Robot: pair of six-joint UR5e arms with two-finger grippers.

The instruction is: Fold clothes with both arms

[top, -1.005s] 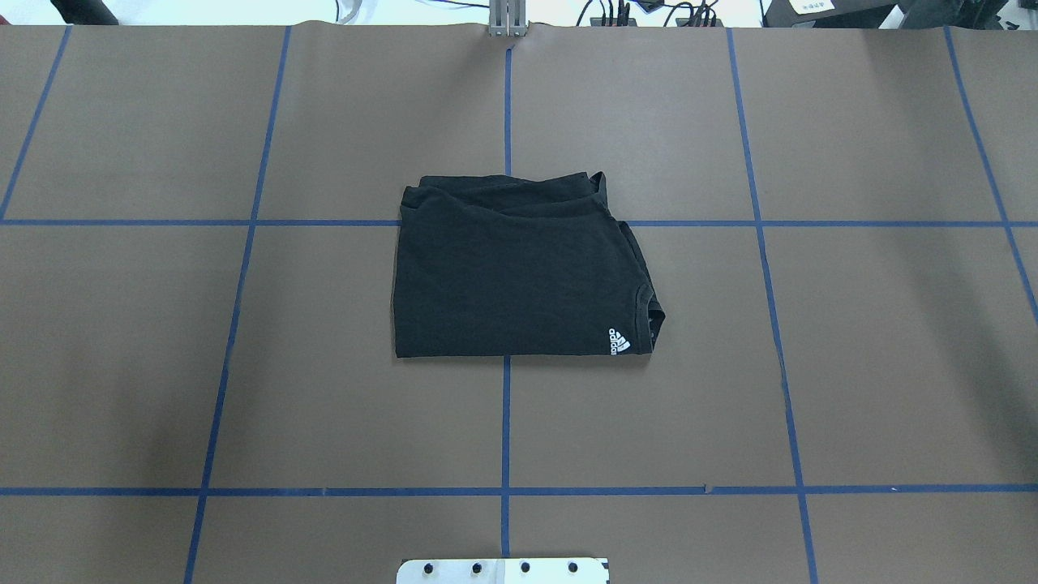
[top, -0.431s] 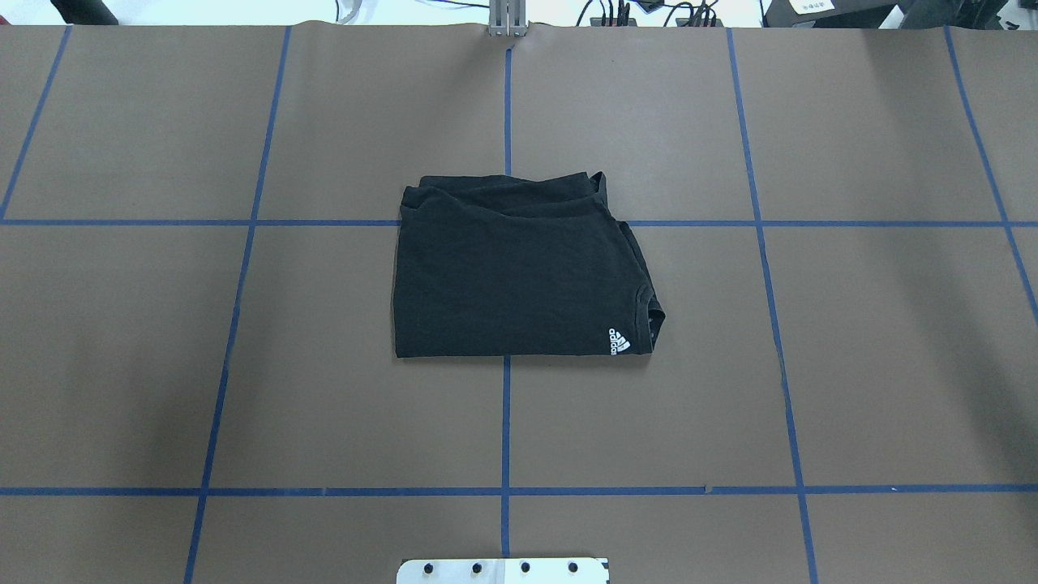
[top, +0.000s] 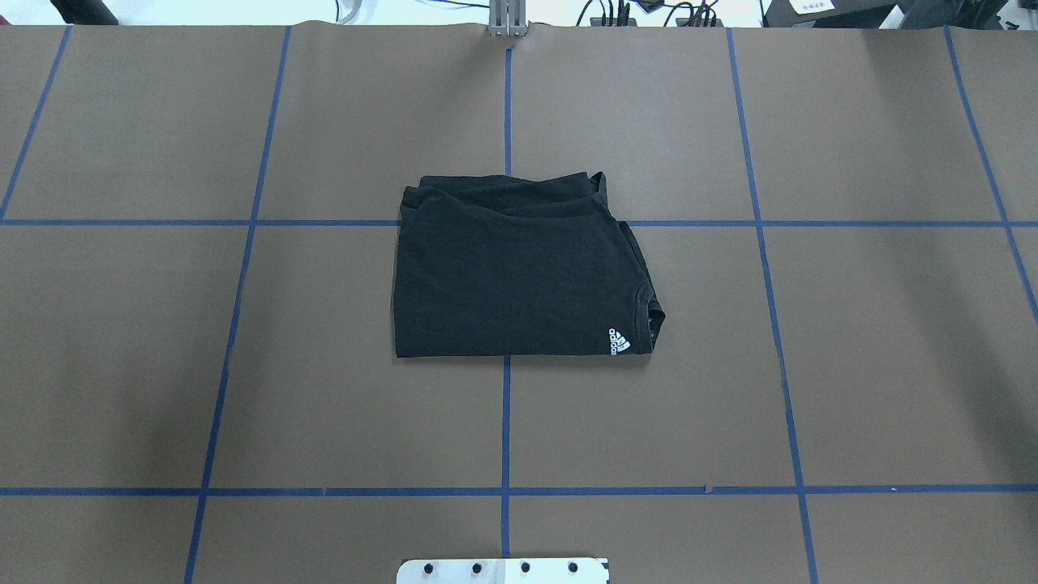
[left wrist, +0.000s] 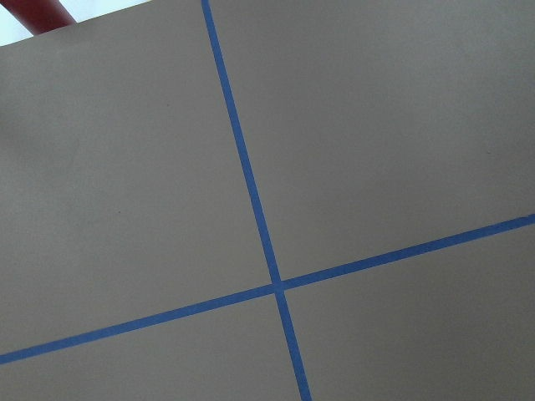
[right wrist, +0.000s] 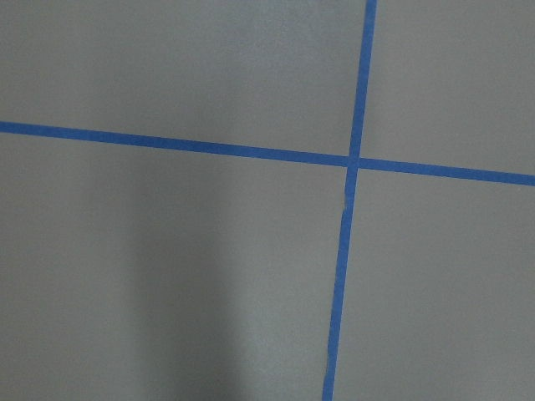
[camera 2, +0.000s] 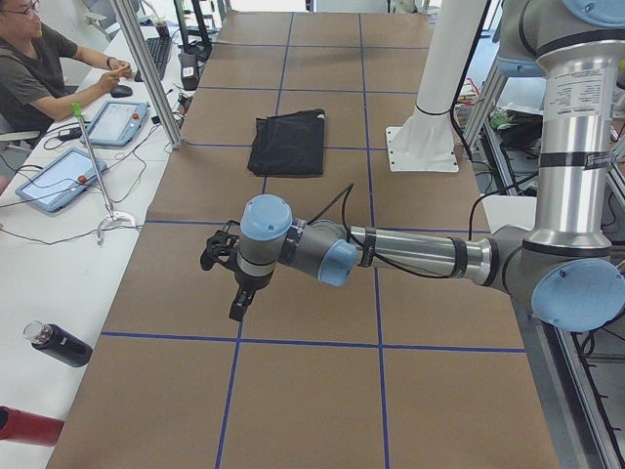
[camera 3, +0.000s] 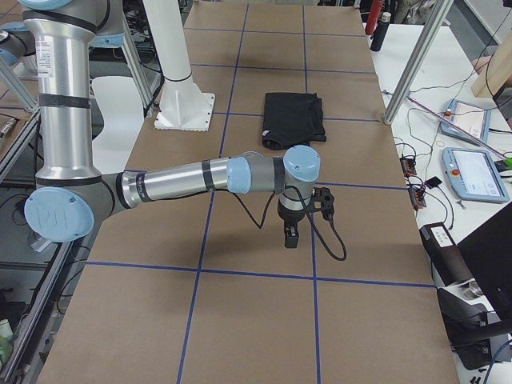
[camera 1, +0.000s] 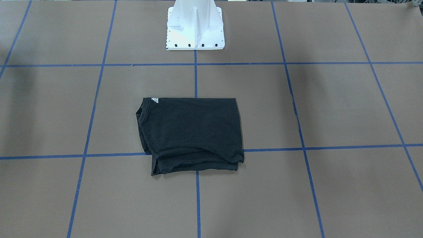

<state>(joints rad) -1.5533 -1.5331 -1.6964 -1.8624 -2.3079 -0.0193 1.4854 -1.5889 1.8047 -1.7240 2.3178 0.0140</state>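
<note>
Lying folded at table (top: 892,365) centre, black T-shirt (top: 519,276), long axis left-right; left gripper (camera 2: 236,298) and right gripper (camera 3: 291,234) hang well apart toward opposite ends, neither clearly nearer; finger opening cannot tell.

- White "adidas" word under a three-bar mark (top: 619,341), turned sideways, on the black T-shirt (top: 519,276); lower right corner of the cloth, overhead view.
- Same mark in the front-facing view, at the shirt's upper left corner; letters too small to read.
- White "UR" logo on the light-blue joint cap (camera 3: 58,216) of the right arm (camera 3: 184,180); left of frame.
- White sticker (camera 2: 571,98) on the left arm (camera 2: 410,252), upright tube, upper right of frame; print unreadable.
</note>
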